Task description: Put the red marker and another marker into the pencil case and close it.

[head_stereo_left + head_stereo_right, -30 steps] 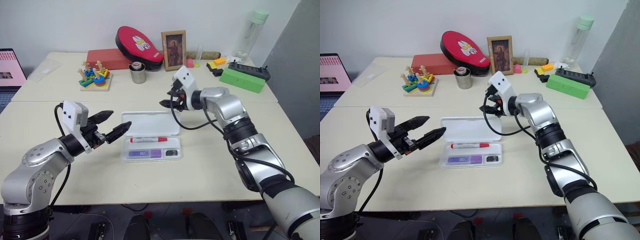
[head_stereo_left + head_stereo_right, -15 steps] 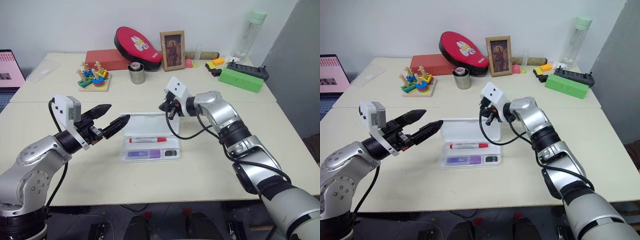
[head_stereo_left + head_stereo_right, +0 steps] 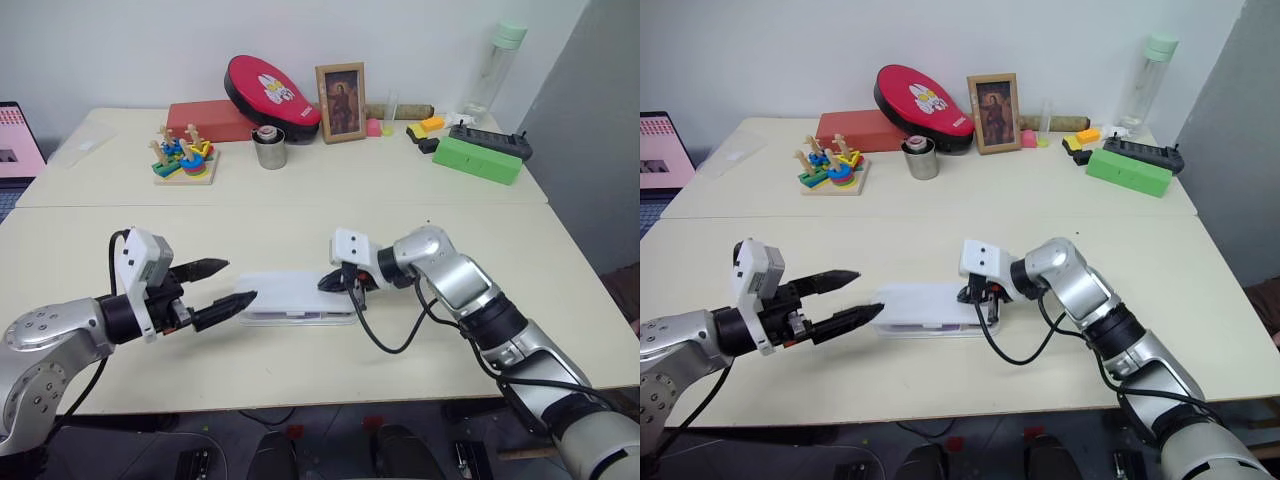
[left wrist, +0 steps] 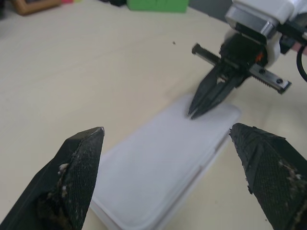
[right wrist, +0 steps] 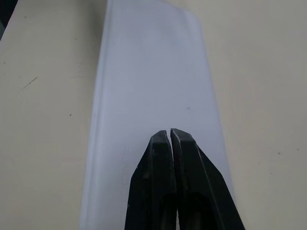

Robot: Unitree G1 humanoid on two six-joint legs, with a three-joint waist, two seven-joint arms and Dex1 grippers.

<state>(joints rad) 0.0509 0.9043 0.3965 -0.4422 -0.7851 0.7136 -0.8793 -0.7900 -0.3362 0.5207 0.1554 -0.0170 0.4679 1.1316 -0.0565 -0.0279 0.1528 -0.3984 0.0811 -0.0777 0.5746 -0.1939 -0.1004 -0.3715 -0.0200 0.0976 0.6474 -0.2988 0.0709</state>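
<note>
The white pencil case (image 3: 290, 297) lies flat on the near table with its lid nearly shut. The red marker and the other marker are hidden under that lid. My right gripper (image 3: 328, 284) is shut, and its fingertips (image 5: 171, 132) rest on the lid near the case's right end. In the left wrist view the same black tips (image 4: 192, 114) touch the lid (image 4: 163, 163). My left gripper (image 3: 238, 280) hovers open just left of the case with nothing between its fingers.
Along the back of the table stand a red oval pouch (image 3: 272, 90) on a red box, a picture frame (image 3: 340, 88), a metal cup (image 3: 268, 148), a wooden stacking toy (image 3: 180, 158), a green box (image 3: 478, 158) and a bottle (image 3: 490, 70). A laptop (image 3: 18, 140) sits far left.
The case's lid has swung over from lying open behind the case to nearly shut, covering both markers. My right gripper came down and nearer with it, shut. My left gripper sank and drew back a little.
</note>
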